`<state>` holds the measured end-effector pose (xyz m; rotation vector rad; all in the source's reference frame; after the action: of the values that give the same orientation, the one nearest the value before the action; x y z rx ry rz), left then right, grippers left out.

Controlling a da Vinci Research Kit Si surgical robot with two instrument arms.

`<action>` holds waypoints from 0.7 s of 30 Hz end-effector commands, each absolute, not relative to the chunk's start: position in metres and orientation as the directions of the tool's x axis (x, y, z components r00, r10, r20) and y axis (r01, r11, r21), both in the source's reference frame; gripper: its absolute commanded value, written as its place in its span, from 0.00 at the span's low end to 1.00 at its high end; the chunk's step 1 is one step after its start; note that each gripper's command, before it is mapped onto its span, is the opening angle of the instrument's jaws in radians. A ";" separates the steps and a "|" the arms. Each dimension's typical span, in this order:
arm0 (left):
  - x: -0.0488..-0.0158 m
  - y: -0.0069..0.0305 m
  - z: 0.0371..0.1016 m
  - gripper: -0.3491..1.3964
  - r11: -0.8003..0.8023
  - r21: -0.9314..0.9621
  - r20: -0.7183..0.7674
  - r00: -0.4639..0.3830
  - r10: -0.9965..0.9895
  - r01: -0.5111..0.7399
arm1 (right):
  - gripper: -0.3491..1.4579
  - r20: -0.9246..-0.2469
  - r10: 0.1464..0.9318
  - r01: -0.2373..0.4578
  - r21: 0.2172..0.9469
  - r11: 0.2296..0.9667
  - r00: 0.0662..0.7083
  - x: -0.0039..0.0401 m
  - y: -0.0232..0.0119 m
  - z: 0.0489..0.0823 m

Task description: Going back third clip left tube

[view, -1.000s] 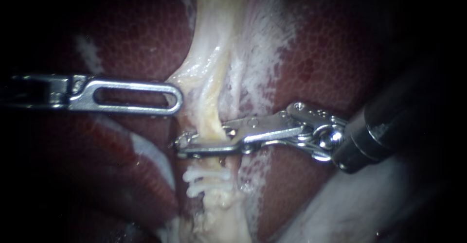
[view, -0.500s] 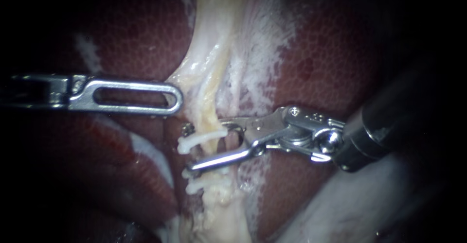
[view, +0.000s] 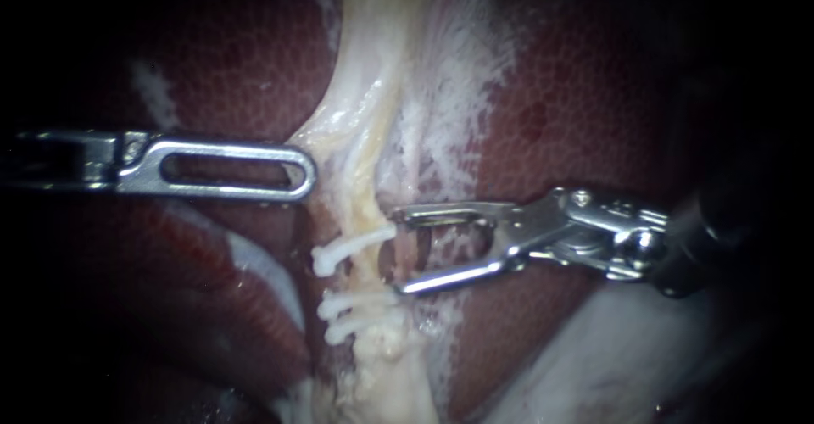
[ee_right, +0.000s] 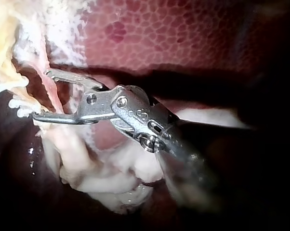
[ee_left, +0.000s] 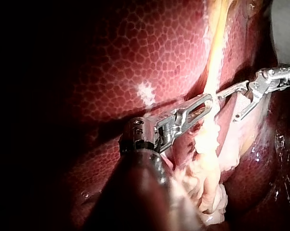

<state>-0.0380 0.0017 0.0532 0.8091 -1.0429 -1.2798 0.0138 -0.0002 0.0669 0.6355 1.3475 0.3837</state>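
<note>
Red-brown liver (view: 577, 93) as surface, pale tube (view: 366, 161) down it crossed by white clips (view: 343, 307), top clip (view: 352, 244) just beside my right instrument (view: 398, 252) end effector, jaws apart, empty.

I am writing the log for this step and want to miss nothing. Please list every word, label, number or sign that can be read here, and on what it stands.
No text can be read in any view.
The liver, the tube and the white clips: no writing.
The left instrument: bare metal, no writing seen.
The right instrument, jaws open: only small round marks near its hinge, too small to read.
</note>
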 end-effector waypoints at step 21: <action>-0.0380 0.0018 0.0536 0.00 0.143 0.923 0.160 -0.020 -0.987 0.357 | 0.52 -0.854 0.481 0.114 0.508 0.854 0.200 0.0086 0.0008 0.0582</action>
<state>-0.0380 0.0018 0.0536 0.8089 -1.0434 -1.2788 0.0085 0.0007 0.0580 0.5224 1.3631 0.2701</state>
